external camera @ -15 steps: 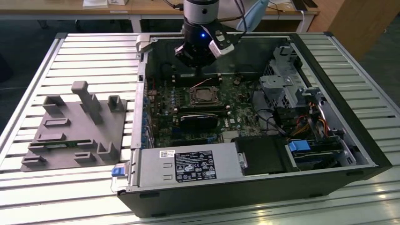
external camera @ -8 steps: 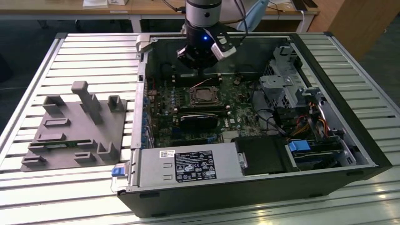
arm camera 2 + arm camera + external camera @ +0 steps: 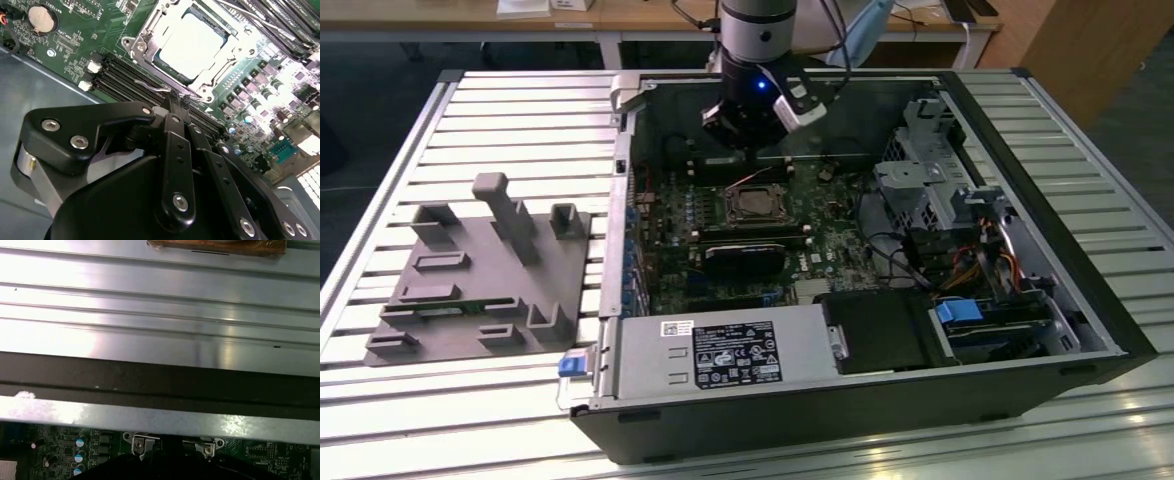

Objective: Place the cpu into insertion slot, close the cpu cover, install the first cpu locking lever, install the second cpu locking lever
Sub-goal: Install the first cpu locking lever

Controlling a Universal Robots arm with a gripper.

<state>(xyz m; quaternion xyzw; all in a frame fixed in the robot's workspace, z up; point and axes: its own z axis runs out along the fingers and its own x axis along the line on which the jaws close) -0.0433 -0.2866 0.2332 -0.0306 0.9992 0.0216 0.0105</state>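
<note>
The cpu [image 3: 192, 42] lies flat in the insertion slot [image 3: 754, 205] on the green board, its metal top glaring bright in the second wrist view. The cpu cover [image 3: 142, 42] is down around it as a silvery frame. A thin wire locking lever [image 3: 152, 87] runs along the socket's near edge. My gripper [image 3: 172, 97] hangs just above the board beside that edge, its black fingers [image 3: 176, 112] drawn together, the tips close to the lever. In the exterior view the gripper [image 3: 744, 148] is inside the open case, just behind the slot.
The open computer case [image 3: 1067, 250] lies on a slatted metal table [image 3: 507, 130]. A black block [image 3: 744, 262] sits in front of the slot, memory slots [image 3: 125, 75] beside it, and a labelled grey power box [image 3: 720, 355] at the front. A grey fixture plate [image 3: 480, 275] lies on the exterior view's left.
</note>
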